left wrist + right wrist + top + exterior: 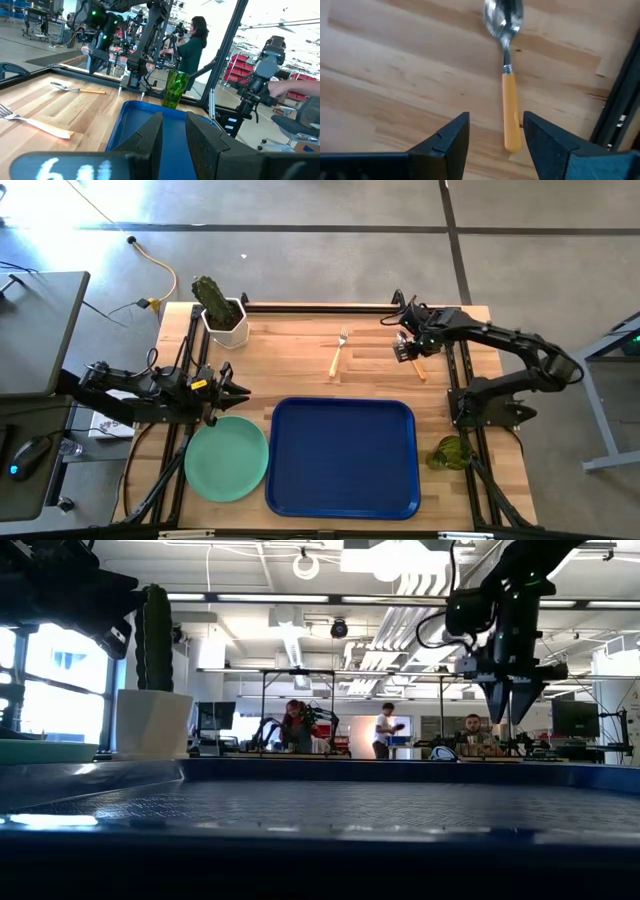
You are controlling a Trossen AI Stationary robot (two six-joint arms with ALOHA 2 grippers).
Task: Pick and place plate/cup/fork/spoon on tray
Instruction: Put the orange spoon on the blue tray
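The spoon [509,100] lies flat on the wooden table at the far right, bowl away from the camera. My right gripper [495,132] hangs open just above its orange-tan handle, pointing down, one finger on either side. The fork [338,352] lies left of the spoon. The blue tray [343,458] sits at the near middle, with the mint-green plate [227,458] to its left on the table. The green cup [450,452] stands right of the tray. My left gripper [240,392] waits level and open above the table's left side, near the plate.
A white pot with a cactus [225,315] stands at the far left corner. The right arm's base [490,405] is beside the cup. People work in the room beyond the table. Bare wood lies between the fork and the tray.
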